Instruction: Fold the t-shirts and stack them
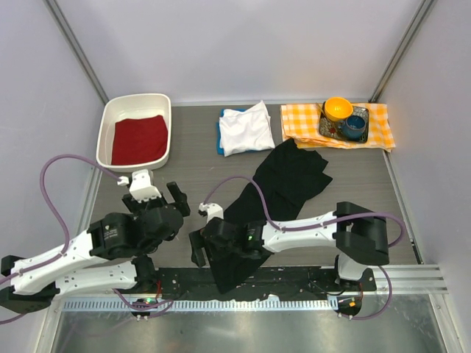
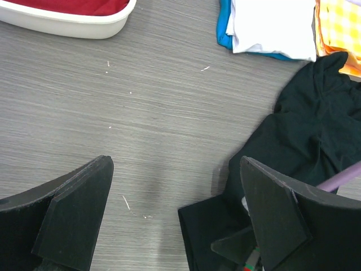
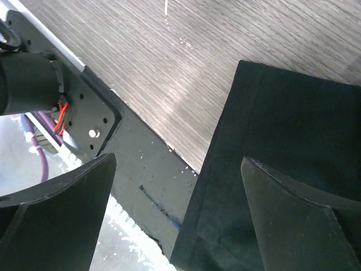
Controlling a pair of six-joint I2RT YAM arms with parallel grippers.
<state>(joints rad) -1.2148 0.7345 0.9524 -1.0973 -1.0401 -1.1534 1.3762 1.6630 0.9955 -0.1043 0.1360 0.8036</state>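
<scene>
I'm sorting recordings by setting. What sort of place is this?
Probably a robot lab cell, not a home: the left arm and right arm mounted on a metal base rail, with plain white walls enclosing the grey table.

Text check, all three views: nothing legible.
- black t-shirt (image 1: 294, 176): plain dark cloth in the overhead and both wrist views, no readable print.
- white t-shirt (image 1: 246, 129), upper centre of the overhead view: plain face.
- checked cloth (image 1: 298, 121), upper right: pattern only, no lettering.
- white tub (image 1: 137, 102), upper left: plain rim and walls.
- Arm housings, bottom of the overhead view: any marks are too small to resolve.
</scene>
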